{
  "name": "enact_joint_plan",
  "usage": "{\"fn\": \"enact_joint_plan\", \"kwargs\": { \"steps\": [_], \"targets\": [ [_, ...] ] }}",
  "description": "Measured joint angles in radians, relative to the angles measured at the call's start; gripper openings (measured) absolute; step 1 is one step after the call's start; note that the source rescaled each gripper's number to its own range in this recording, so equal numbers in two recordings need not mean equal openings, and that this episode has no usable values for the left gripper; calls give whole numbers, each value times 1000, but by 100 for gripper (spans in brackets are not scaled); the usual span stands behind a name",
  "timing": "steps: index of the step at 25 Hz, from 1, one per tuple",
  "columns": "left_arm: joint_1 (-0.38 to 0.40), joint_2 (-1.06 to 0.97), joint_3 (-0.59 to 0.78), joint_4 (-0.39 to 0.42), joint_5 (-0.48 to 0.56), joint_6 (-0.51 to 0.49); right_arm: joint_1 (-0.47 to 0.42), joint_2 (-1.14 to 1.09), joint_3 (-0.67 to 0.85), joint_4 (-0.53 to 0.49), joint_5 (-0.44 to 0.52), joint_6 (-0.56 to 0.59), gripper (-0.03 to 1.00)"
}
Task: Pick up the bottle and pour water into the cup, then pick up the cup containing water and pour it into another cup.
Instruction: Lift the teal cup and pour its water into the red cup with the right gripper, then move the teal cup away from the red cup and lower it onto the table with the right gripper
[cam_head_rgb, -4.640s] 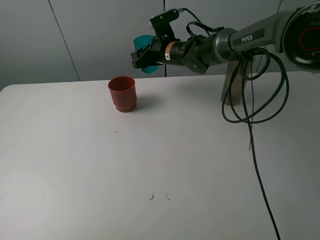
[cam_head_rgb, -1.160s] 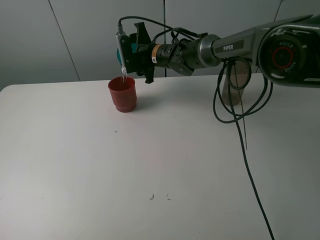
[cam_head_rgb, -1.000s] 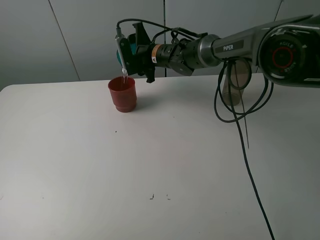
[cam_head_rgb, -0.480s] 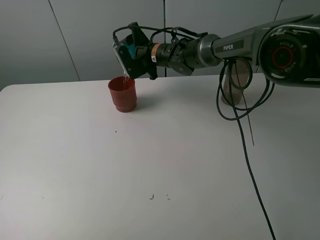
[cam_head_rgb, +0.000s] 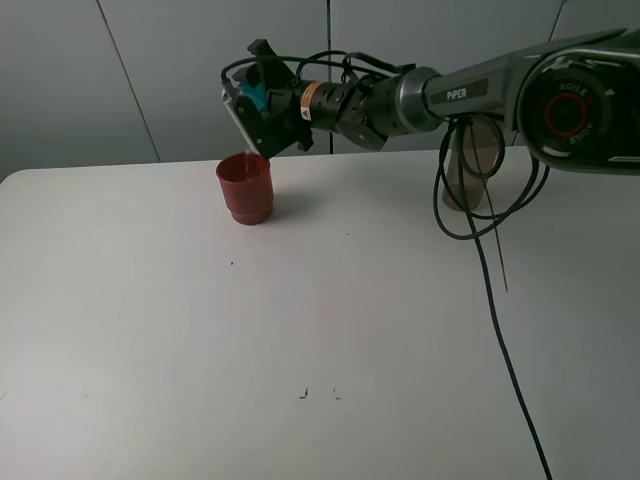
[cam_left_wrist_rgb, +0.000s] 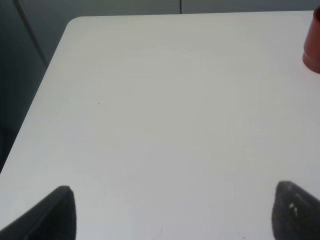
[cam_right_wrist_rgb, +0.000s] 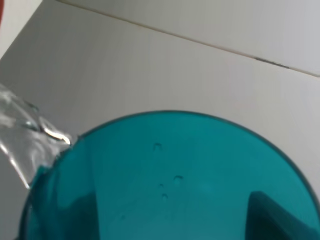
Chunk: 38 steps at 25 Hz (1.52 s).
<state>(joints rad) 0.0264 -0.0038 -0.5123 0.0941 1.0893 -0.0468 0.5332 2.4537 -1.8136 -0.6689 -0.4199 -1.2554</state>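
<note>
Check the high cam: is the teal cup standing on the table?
No, the teal cup is held tilted in the right gripper above the red cup, clear of the table.

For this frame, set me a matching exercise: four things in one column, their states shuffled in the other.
Things
1. teal cup
2. red cup
3. bottle
4. left gripper

States
A. upright on the table, under the pour
B. open, above the table
C. tipped in the air, water leaving its rim
D. upright at the right, away from both cups

Pairs: 1-C, 2-A, 3-D, 4-B
</note>
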Motion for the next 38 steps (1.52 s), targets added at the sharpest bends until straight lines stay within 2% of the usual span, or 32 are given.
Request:
{"fn": "enact_joint_plan", "kwargs": {
  "steps": [10,16,18,20,23,26,28,33,38],
  "targets": [
    [0,0,0,0,0,0,0,0,0,0,-46,-72,7],
    [0,0,0,0,0,0,2,0,0,-2,-46,-74,7],
    [0,0,0,0,0,0,2,0,0,-2,-46,-31,7],
    [0,0,0,0,0,0,2,0,0,-2,-46,57,7],
    [0,0,0,0,0,0,2,0,0,-4,-46,293,7],
    [0,0,0,0,0,0,2,-4,-2,-6,-13,655,7],
    [0,0,0,0,0,0,2,-17,-2,-18,43,851,7],
    [0,0,0,0,0,0,2,-59,-2,-25,165,1255,7],
    [0,0,0,0,0,0,2,-102,1,-25,288,1519,7]
  ]
}}
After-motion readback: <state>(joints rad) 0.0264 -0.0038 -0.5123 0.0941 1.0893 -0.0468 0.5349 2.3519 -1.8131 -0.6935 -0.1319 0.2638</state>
